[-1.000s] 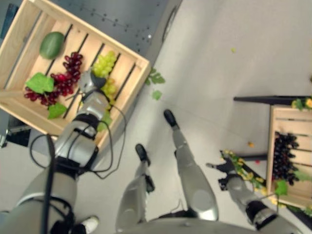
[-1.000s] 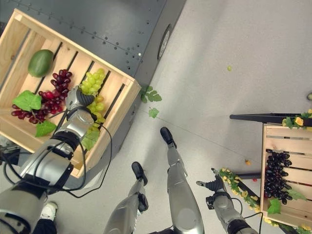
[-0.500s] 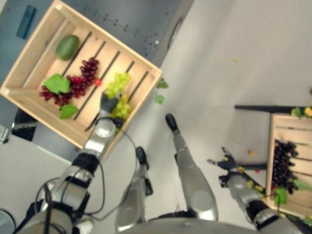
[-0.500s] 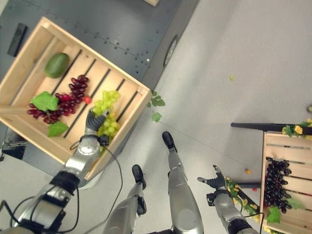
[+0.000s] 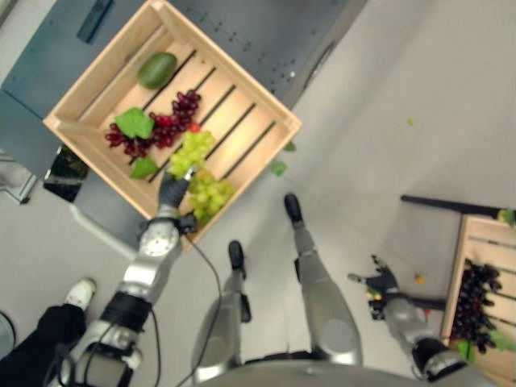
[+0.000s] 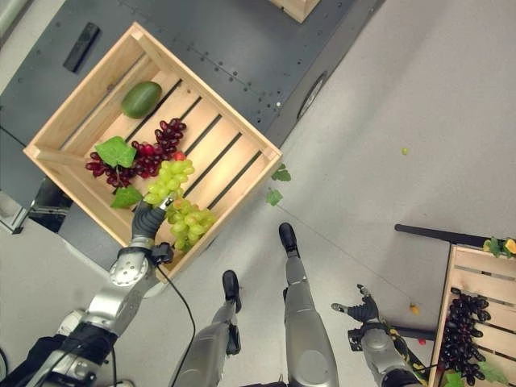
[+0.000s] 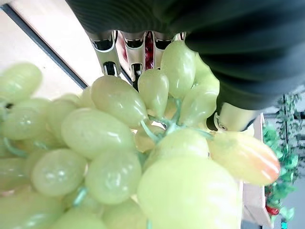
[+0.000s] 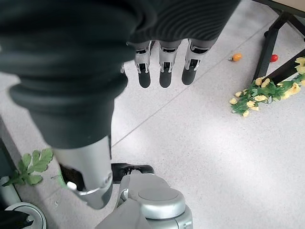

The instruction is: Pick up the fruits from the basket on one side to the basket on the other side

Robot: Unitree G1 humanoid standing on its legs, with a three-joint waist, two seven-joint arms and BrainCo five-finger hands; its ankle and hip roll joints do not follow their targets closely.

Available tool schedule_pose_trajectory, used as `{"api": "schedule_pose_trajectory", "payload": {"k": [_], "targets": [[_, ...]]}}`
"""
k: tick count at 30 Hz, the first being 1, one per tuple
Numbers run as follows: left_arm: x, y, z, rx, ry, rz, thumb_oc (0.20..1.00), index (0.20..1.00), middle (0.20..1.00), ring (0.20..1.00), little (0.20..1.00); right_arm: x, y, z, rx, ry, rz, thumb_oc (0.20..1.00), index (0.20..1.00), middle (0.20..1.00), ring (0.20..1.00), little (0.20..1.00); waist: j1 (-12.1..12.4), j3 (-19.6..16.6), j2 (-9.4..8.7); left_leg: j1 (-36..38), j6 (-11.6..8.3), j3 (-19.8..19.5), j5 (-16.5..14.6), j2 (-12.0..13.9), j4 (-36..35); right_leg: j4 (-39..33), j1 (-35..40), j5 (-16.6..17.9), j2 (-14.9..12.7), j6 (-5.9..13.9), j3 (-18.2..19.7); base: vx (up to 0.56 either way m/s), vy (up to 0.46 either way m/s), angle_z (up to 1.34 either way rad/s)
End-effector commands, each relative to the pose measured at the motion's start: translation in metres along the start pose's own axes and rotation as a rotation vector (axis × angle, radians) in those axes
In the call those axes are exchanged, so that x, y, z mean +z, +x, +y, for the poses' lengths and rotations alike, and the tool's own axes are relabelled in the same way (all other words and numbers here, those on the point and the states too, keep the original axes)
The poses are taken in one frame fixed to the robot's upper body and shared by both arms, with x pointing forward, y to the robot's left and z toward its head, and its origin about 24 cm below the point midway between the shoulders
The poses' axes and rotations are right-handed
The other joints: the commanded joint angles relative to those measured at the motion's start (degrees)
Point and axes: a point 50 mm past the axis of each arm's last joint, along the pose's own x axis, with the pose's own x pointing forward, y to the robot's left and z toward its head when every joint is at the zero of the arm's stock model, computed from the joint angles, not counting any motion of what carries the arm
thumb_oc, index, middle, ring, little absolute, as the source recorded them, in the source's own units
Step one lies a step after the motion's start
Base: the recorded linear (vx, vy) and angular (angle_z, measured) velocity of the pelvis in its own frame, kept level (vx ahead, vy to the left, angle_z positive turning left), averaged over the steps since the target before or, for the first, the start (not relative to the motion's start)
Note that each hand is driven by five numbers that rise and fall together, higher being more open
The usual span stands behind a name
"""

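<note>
Green grape bunch (image 6: 179, 208) in wooden crate (image 6: 230, 189), left hand (image 6: 145, 222) curled round it; right hand (image 6: 363, 312) spread, idle above floor.

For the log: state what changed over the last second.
The left hand lifted the pale green grape bunch and grips it in the slatted wooden crate. The oval green fruit and the open right hand stayed.

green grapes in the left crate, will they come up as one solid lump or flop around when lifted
Probably floppy: the green grapes hang off thin stems in the left wrist view, so the bunch should dangle below the left hand. The round smooth berries may slip. It is near the crate rim, so it may snag.
</note>
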Motion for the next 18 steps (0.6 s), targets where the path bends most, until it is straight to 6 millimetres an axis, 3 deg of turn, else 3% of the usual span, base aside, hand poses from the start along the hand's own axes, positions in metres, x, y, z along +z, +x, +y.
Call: {"api": "schedule_pose_trajectory", "payload": {"k": [1,10,15,18], "targets": [[0.039,-0.007,0.009,-0.035,-0.031,-0.196,0.2,0.2,0.2,0.2,0.2,-0.034,-0.01,-0.001,0.011,-0.049,0.122,1.0,1.0,1.0,1.0,1.0,0.6,-3.4,-0.55,-8.8,2.12,-4.6,2.1,-2.1,3.5,0.9,2.6,-7.4,0.9,4.31,-2.4,0.0,0.01,0.06],[0.062,-0.021,0.023,-0.024,-0.065,-0.301,0.2,0.2,0.2,0.2,0.2,-0.039,-0.013,0.002,0.023,-0.05,0.137,1.0,1.0,1.0,1.0,1.0,2.1,-4.5,-0.4,-8.2,2.39,-5.5,1.8,-2.4,3.8,0.8,3.8,-7.9,0.6,4.12,-2.8,0.01,0.008,0.07],[0.078,-0.03,0.029,-0.036,-0.087,-0.369,0.2,0.2,0.2,0.2,0.2,-0.027,-0.01,0.002,0.042,-0.06,0.082,1.0,1.0,1.0,1.0,1.0,2.9,-5.5,-0.28,-7.6,2.5,-6.1,1.5,-2.4,4.1,0.8,4.7,-8.4,0.6,4.01,-3.2,0.01,0.002,0.07],[0.085,-0.032,0.029,-0.063,-0.08,-0.394,0.2,0.2,0.2,0.2,0.2,-0.01,-0.007,0.004,0.071,-0.077,0.003,1.0,1.0,1.0,1.0,1.0,3.3,-6.2,-0.19,-7.0,2.54,-6.4,1.4,-2.5,3.9,0.8,5.5,-8.7,0.5,3.96,-3.6,0.02,0.002,0.06]]}}
